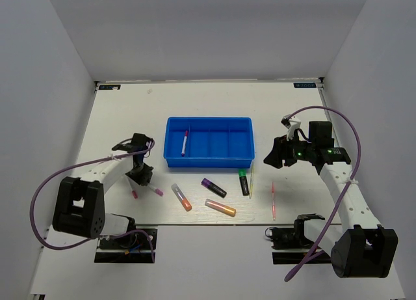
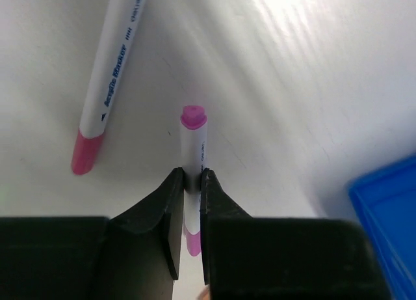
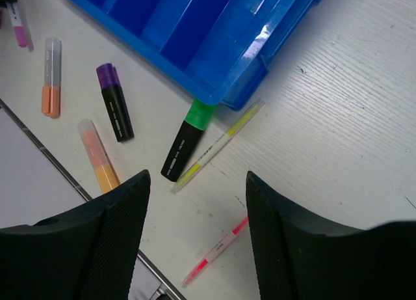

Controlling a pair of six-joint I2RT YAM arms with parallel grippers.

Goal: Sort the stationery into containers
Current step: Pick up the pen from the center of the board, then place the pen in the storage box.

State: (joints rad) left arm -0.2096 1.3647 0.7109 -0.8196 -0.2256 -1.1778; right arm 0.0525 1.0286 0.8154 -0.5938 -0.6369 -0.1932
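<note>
Your left end effector (image 2: 190, 183) is pinched shut on a pink-capped white pen (image 2: 194, 140), gripping it across the barrel with the cap pointing away from the wrist. You cannot tell from the wrist view whether that pen is off the surface (image 1: 292, 118). A second pink-white pen (image 2: 110, 72) lies just beside it, apart from the fingers.

The blue tray (image 1: 208, 162) sits at the middle of the surface, to the right of that end effector, and a thin pen (image 1: 185, 144) lies in its leftmost compartment.

Your right end effector (image 3: 195, 179) stands wide open with nothing between its fingers, to the right of the tray's near right corner. Below it lie the green-black highlighter (image 3: 185, 140) and the thin yellow stick (image 3: 218, 146) side by side, with the pink stick (image 3: 218, 251) nearer. The purple highlighter (image 3: 114, 101), orange highlighter (image 3: 51, 75) and yellow highlighter (image 3: 99, 155) lie loose in front of the tray.
</note>
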